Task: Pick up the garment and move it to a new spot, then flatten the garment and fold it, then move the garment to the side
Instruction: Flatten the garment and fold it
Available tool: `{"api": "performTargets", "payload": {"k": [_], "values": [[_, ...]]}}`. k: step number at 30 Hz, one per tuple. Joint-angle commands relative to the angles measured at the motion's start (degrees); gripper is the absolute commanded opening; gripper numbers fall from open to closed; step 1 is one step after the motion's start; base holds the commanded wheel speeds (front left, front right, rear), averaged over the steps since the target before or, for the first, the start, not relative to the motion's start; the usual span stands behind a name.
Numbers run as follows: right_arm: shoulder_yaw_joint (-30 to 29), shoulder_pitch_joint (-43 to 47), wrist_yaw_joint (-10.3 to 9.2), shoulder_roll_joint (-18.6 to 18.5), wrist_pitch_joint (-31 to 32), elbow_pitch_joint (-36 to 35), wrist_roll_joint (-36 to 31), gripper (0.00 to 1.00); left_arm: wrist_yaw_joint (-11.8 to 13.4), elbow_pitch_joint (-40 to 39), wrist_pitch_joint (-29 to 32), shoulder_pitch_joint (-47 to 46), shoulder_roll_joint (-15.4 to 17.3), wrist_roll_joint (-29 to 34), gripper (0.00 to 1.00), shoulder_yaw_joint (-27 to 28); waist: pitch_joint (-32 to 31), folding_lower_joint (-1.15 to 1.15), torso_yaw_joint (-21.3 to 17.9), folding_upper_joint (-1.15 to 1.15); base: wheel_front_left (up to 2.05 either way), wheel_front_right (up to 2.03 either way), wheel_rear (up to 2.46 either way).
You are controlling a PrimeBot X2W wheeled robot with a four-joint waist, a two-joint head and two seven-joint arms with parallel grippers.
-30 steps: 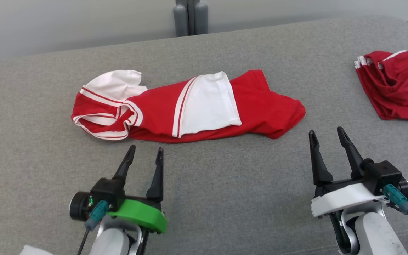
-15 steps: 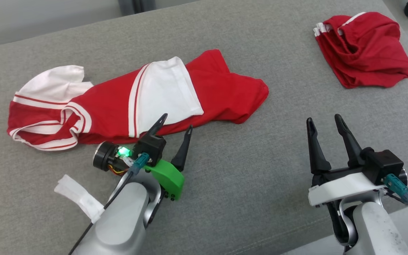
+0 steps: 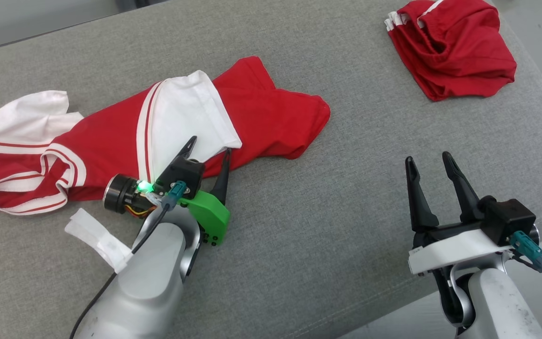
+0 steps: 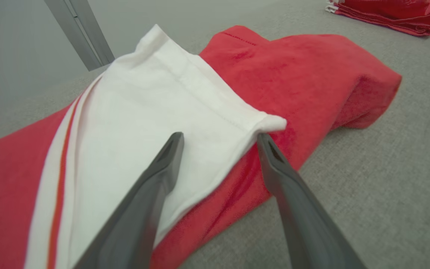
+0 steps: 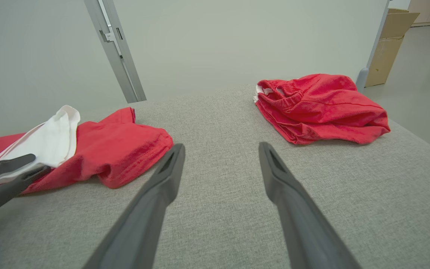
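A: Status? The garment (image 3: 271,113) lies crumpled across the left half of the grey padded surface (image 3: 327,226), long axis left to right, red end toward the middle. Not lifted yet.
B: Our left gripper (image 3: 210,145) sits at its near edge, jaws wide, nothing held. In the wrist view the fingers (image 4: 151,186) straddle the corner of the white panel (image 4: 155,112), one tip over the white and the other just beside the hemmed corner, over red.
A: So we're on the pick. We shouldn't close on the white flap alone. It looks like a loose top layer and would likely peel up and drag the rest.
B: Agreed. We go lower until the tips press into the padding, so the bite takes the white plus the red under it. Close fully, then lift.
A: And the right gripper (image 3: 427,157)?
B: Also wide and empty, over bare padding by the near right edge, well apart from the garment. We could bring it to the red end to share the load, else the tail probably sweeps the surface.
A: Mind the second red garment (image 3: 454,42) at the far right corner. We pick a drop spot clear of it.
B: Lift straight up first, then translate.
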Motion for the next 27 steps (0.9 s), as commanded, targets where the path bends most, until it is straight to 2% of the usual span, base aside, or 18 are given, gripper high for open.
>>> {"api": "performTargets", "payload": {"k": [1, 3, 7, 8, 9, 11, 12, 13, 14, 15, 18, 22, 24, 26, 27], "values": [[0.1, -0.1, -0.09, -0.1, -0.2, 0.0, 0.6, 1.00, 0.4, -0.8, -0.3, -0.9, 0.4, -0.3, 1.00, 0.2, -0.1, 0.00, 0.1, 0.00, 0.00, 0.00, 0.00], [0.2, 0.1, -0.09, -0.1, -0.2, 0.0, 0.6, 1.00, 0.5, -1.6, -0.3, -0.5, 0.4, -0.4, 0.98, 0.3, -0.3, 0.00, 0.1, 0.00, 0.00, 0.00, 0.00], [0.6, 0.3, -0.09, -0.1, -0.2, 0.2, 0.6, 1.00, 0.6, -1.4, -0.3, -0.1, 0.4, 0.4, 0.45, -0.4, -0.6, 0.00, -0.1, 0.00, 0.00, 0.00, 0.00], [0.6, 0.4, -0.09, -0.1, -0.2, 0.2, 0.6, 1.00, 0.3, -1.2, -0.3, -0.1, 0.3, 0.5, 0.38, -0.6, -0.7, 0.00, -0.2, 0.00, 0.00, 0.00, 0.00], [0.7, 0.4, -0.09, -0.1, -0.2, 0.3, 0.6, 1.00, -0.2, -0.7, -0.2, -0.2, 0.4, 0.8, 0.35, -1.1, -0.7, 0.00, -0.3, 0.00, 0.00, 0.00, 0.00], [0.7, 0.5, -0.09, -0.1, -0.2, 0.3, 0.6, 1.00, -0.9, 0.0, -0.2, -0.4, 0.4, 1.1, 0.36, -1.8, -0.7, 0.00, -0.5, 0.00, 0.00, 0.00, 0.00], [0.7, 0.5, -0.09, -0.1, -0.2, 0.3, 0.6, 1.00, -1.2, 0.1, -0.2, -0.5, 0.4, 1.1, 0.44, -2.1, -0.7, 0.00, -0.5, 0.00, 0.00, 0.00, 0.00], [0.6, 0.6, -0.09, -0.1, -0.2, 0.3, 0.6, 1.00, -1.3, 0.0, -0.2, -0.5, 0.4, 1.0, 0.75, -2.2, -0.7, 0.00, -0.6, 0.00, 0.00, 0.00, 0.00], [0.5, 0.6, -0.09, -0.1, -0.2, 0.3, 0.6, 1.00, -1.3, -0.2, -0.2, -0.6, 0.4, 0.9, 0.99, -2.4, -0.6, 0.00, -0.6, 0.00, 0.00, 0.00, 0.00], [0.4, 0.6, -0.09, -0.1, -0.2, 0.2, 0.6, 1.00, -1.5, -0.4, -0.2, -0.5, 0.4, 0.9, 1.00, -2.5, -0.6, 0.00, -0.7, 0.00, 0.00, 0.00, 0.00], [0.3, 0.5, -0.09, -0.1, -0.2, 0.2, 0.6, 1.00, -1.8, -0.3, -0.2, -0.3, 0.4, 1.1, 1.00, -3.1, -0.4, 0.00, -0.7, 0.00, 0.00, 0.00, 0.00], [0.5, 0.2, -0.09, -0.1, -0.2, 0.2, 0.9, 1.00, -0.2, 0.5, -0.2, -1.1, 0.4, 1.0, 1.00, -2.5, -0.2, 0.00, -0.9, 0.00, 0.00, 0.00, 0.00], [0.7, 0.0, -0.09, -0.1, -0.2, 0.2, 1.0, 1.00, 0.4, 0.8, -0.2, -1.5, 0.4, 0.8, 0.89, -2.2, 0.0, 0.00, -1.0, 0.00, 0.00, 0.00, 0.00], [0.7, 0.0, -0.09, -0.1, -0.2, 0.2, 1.1, 1.00, 0.8, 1.4, -0.2, -1.7, 0.5, 0.9, 0.67, -2.2, 0.1, 0.00, -1.1, 0.00, 0.00, 0.00, 0.00], [0.7, -0.1, -0.09, -0.1, -0.2, 0.3, 1.1, 1.00, 0.8, 1.9, -0.2, -1.8, 0.6, 1.1, 0.50, -2.2, 0.1, 0.00, -1.2, 0.00, 0.00, 0.00, 0.00]]}}
